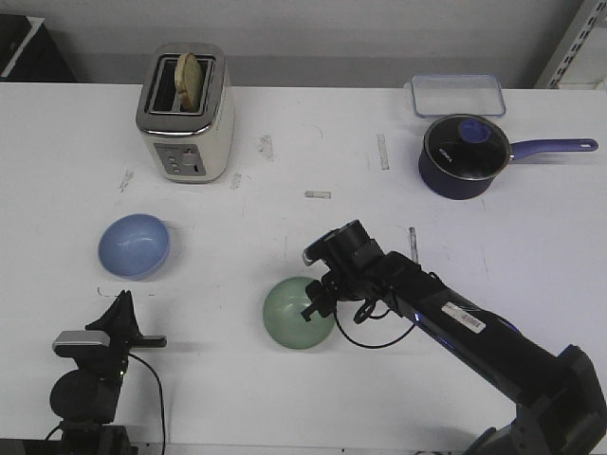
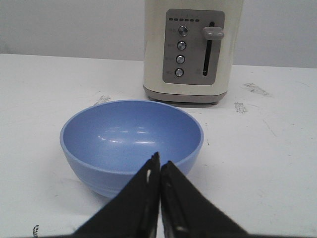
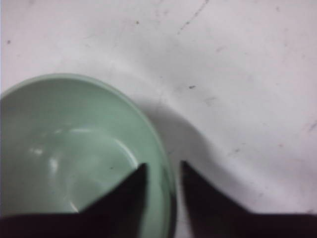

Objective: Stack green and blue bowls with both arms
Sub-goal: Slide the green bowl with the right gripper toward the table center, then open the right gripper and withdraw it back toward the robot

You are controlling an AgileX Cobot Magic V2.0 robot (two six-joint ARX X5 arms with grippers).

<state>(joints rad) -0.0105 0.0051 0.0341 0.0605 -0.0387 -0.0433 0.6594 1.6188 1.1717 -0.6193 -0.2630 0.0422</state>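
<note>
The periwinkle blue bowl sits upright on the white table at the left. My left gripper is just in front of it, shut and empty. In the left wrist view its closed tips point at the near wall of the blue bowl. The mint green bowl sits upright near the table's middle front. My right gripper is at its right rim, open. In the right wrist view the right gripper straddles the rim of the green bowl, one finger inside and one outside.
A cream toaster with bread in a slot stands behind the blue bowl, and it also shows in the left wrist view. A dark navy lidded saucepan and a clear plastic container are at the back right.
</note>
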